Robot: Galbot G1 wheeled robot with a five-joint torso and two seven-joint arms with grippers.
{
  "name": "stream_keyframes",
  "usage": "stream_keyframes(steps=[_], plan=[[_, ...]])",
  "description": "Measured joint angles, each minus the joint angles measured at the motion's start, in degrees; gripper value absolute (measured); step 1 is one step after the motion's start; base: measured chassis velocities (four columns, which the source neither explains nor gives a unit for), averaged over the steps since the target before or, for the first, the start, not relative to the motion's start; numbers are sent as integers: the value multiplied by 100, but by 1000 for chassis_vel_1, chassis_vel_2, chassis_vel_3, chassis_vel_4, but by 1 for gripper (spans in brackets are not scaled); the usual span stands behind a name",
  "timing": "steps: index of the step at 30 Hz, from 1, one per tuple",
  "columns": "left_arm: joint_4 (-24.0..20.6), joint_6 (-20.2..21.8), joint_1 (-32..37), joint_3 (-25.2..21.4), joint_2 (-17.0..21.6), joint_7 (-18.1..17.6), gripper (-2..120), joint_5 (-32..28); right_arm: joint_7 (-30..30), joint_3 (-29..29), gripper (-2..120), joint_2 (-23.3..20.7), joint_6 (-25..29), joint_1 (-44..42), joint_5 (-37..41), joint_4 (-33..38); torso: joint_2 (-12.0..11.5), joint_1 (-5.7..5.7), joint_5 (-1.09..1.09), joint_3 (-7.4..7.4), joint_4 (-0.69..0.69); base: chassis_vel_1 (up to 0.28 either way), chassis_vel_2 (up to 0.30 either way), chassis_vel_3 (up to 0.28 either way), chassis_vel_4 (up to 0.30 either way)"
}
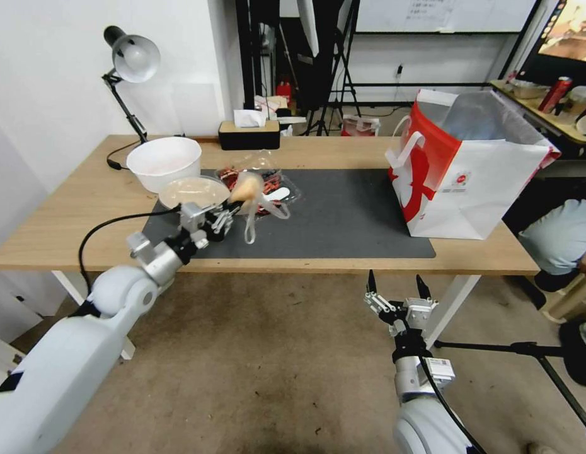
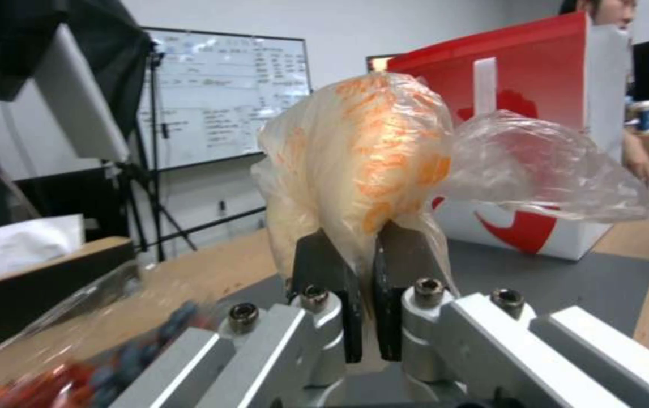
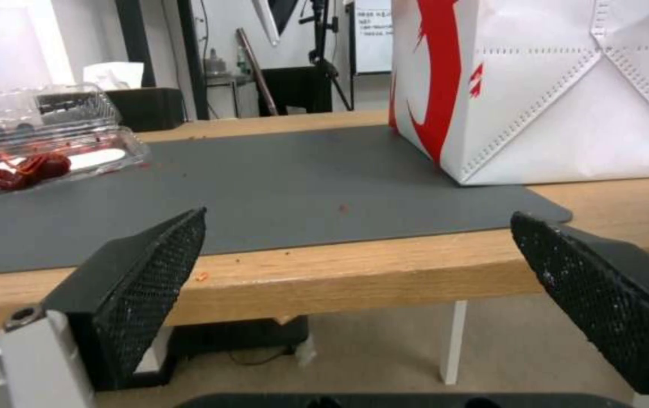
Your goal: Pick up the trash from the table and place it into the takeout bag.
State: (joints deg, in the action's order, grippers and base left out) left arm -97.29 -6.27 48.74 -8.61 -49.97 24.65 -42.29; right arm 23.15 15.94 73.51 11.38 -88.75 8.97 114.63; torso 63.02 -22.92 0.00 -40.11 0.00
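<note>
White arms, silver wrists, seemingly black pincer pads (image 3: 143,294)

Place: a lab or studio workroom.
Evidence: written whiteboard (image 2: 222,93) behind the bench (image 1: 66,214); light-stand tripods (image 1: 334,82) beside the whiteboard; bare concrete floor (image 1: 255,353) under the bench.

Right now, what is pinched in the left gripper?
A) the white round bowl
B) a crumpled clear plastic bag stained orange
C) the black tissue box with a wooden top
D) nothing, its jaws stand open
B: the left gripper has its jaws shut on the crumpled clear plastic bag stained orange, raised above the dark grey mat.
</note>
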Motion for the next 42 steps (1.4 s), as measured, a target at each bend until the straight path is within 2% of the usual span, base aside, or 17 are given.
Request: stream_keyframes(steps=[1,3,6,7,14,15,18,19,23,26,27,29,34,37,38,41,42], plan=[[145,0,-337,332,-51,-27,2,-80,1,0,100,26,-2,-3,-40,-13,0,0,1,0,0,0,0,0,0],[209,0,-475,476,-69,-31,2,-105,2,0,100,31,-2,-4,-53,-16,0,0,-1,0,-1,0,0,0,0],[517,-7,-1121,1063,-174,-53,2,-183,6,21,100,54,-5,-9,-99,-32,0,0,1,0,-1,0,0,0,0],[517,-7,-1121,1063,-174,-53,2,-183,6,21,100,54,-5,-9,-99,-32,0,0,1,0,-1,0,0,0,0],[1015,20,-2358,2013,-525,-138,2,-415,17,78,100,104,-5,-25,-154,-56,0,0,1,0,0,0,0,0,0],[1015,20,-2358,2013,-525,-138,2,-415,17,78,100,104,-5,-25,-154,-56,0,0,1,0,0,0,0,0,0],[1304,30,-3016,2536,-796,-200,2,-516,20,113,100,132,0,-22,-157,-75,0,0,2,-1,0,0,0,0,0],[1304,30,-3016,2536,-796,-200,2,-516,20,113,100,132,0,-22,-157,-75,0,0,2,-1,0,0,0,0,0],[1615,34,-3560,3017,-1108,-233,2,-600,21,130,100,166,2,-6,-159,-85,0,0,2,0,-1,0,0,0,0],[2040,31,-4152,3497,-1533,-245,2,-705,22,147,100,194,7,6,-162,-104,0,0,0,-1,0,0,0,0,0],[2040,31,-4152,3497,-1533,-245,2,-705,22,147,100,194,7,6,-162,-104,0,0,0,-1,0,0,0,0,0],[2362,30,-4583,3774,-1859,-246,2,-767,23,175,100,215,15,10,-163,-113,0,0,1,-1,-1,0,0,0,0],[2742,40,-5067,4033,-2210,-249,2,-883,24,189,100,252,23,25,-163,-114,-1,-1,1,-1,-1,0,0,0,0],[3210,62,-5645,4306,-2552,-247,2,-1013,24,185,100,283,27,51,-163,-114,0,0,1,0,1,0,0,0,0],[3210,62,-5645,4306,-2552,-247,2,-1013,24,185,100,283,27,51,-163,-114,0,0,1,0,1,0,0,0,0],[3675,65,-6075,4483,-2926,-193,2,-1082,24,180,100,300,28,82,-161,-120,0,0,1,0,1,0,0,0,0],[3675,65,-6075,4483,-2926,-193,2,-1082,24,180,100,300,28,82,-161,-120,0,0,1,0,1,0,0,0,0]])
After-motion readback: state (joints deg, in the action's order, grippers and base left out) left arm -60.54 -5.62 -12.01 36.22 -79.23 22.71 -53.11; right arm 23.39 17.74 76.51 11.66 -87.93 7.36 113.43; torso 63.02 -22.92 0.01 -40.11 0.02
